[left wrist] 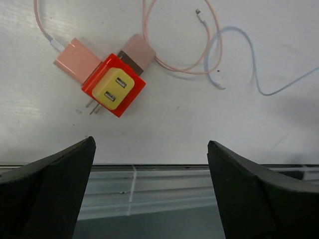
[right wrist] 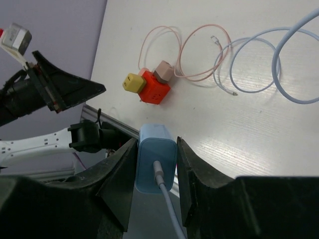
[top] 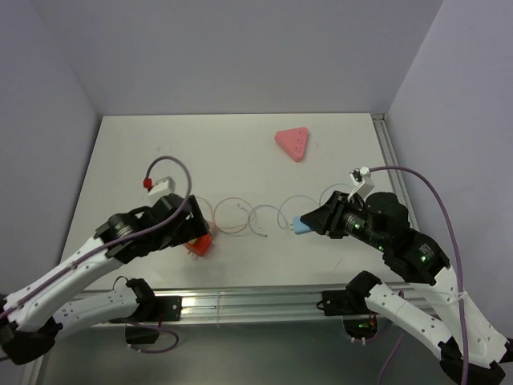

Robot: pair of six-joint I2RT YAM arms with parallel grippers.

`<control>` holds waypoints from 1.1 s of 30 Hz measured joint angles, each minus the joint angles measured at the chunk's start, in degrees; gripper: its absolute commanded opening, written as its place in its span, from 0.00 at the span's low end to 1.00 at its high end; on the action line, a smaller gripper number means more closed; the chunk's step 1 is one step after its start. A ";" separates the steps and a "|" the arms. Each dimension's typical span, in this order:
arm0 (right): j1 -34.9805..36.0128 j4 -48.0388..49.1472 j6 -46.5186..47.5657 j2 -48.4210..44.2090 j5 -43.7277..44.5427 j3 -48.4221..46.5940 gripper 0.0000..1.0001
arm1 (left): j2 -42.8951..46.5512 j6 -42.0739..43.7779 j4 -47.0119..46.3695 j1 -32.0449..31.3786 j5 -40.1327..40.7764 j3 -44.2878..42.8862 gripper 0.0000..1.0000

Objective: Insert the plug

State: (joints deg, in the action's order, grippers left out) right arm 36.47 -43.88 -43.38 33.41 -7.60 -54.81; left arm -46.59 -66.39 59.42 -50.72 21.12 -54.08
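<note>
The light-blue plug point(right wrist: 157, 162) sits between my right gripper's fingers point(right wrist: 127, 169), a thin blue cable leaving its back. In the top view my right gripper point(top: 309, 223) holds the plug point(top: 302, 225) above the table's right-centre. The pink triangular socket strip point(top: 292, 143) lies at the far right-centre. My left gripper point(left wrist: 151, 144) is open and empty, hovering just nearer than the orange-red block point(left wrist: 113, 84). That block carries a yellow adapter point(left wrist: 115, 89) and two pink adapters. In the top view the left gripper point(top: 196, 233) is over the block point(top: 201, 245).
A pink cable point(top: 232, 215) and a light-blue cable point(top: 276, 215) coil on the table between the two grippers. The metal rail point(top: 264, 301) runs along the table's near edge. The left arm's gripper point(right wrist: 65, 87) shows in the right wrist view.
</note>
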 measured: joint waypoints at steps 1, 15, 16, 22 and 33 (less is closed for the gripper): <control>0.00 -0.04 0.00 0.00 0.00 0.33 0.00 | -3.19 2.56 0.00 0.09 0.07 -1.51 1.00; 0.00 -0.90 0.04 -1.09 -0.39 1.14 0.00 | -32.04 27.50 -0.48 1.05 -0.50 -9.20 0.99; 0.02 -0.98 0.07 -1.27 -0.35 1.14 0.00 | -32.89 28.39 -0.55 1.09 -0.48 -9.20 0.99; 0.02 -1.25 0.07 -2.05 -0.46 1.14 0.00 | -35.15 31.82 -3.06 2.78 -0.90 -7.63 0.99; 0.00 -1.25 0.09 -2.25 -0.81 1.27 0.00 | -39.67 33.68 -6.38 10.19 -4.22 -5.97 0.85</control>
State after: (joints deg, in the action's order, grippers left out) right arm 36.47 -45.12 -43.29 31.16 -8.40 -53.54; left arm -86.26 -32.71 53.04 -40.53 16.91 -60.05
